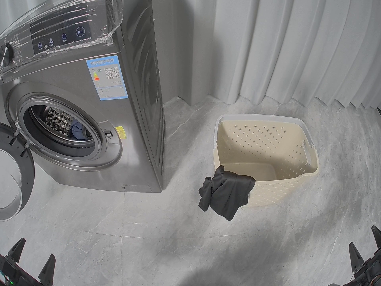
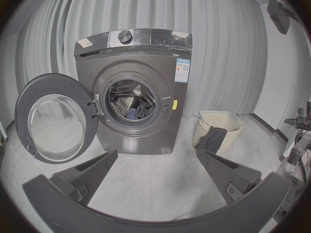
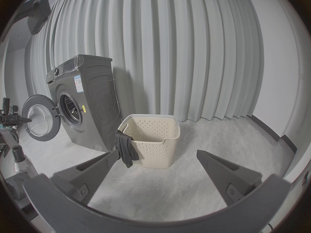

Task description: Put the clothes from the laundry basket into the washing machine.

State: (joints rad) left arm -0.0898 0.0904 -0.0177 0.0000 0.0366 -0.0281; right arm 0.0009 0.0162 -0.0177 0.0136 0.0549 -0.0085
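The fingers (image 2: 97, 166) of the left gripper (image 2: 155, 165) stand wide apart with nothing between them, and the fingers (image 3: 226, 173) of the right gripper (image 3: 155, 167) are spread just as wide and empty. In the head view both grippers sit low, well short of the task's things.

One dark garment (image 1: 225, 193) hangs over the near corner of the single cream laundry basket (image 1: 278, 120), draped down its outer wall. It lies well ahead of both pairs of fingers, nearer the right pair. The basket's walls are pierced with small star-shaped holes.

Ahead of the left fingers stands one grey washing machine (image 1: 135, 80), just beside the basket, its round door (image 1: 12, 179) swung fully open. Two pieces lie in the drum: a blue one (image 2: 131, 114) and a dark one (image 2: 145, 109).

The machine's front carries one blue label (image 1: 107, 78) with a square code and print too small to read, and one small yellow sticker (image 1: 121, 132) by the latch. Its control panel (image 1: 63, 34), under clear film, shows lit icons, among them a play-pause sign; one dial (image 2: 124, 36) sits beside it.

Pale curtains (image 1: 278, 40) hang behind everything.
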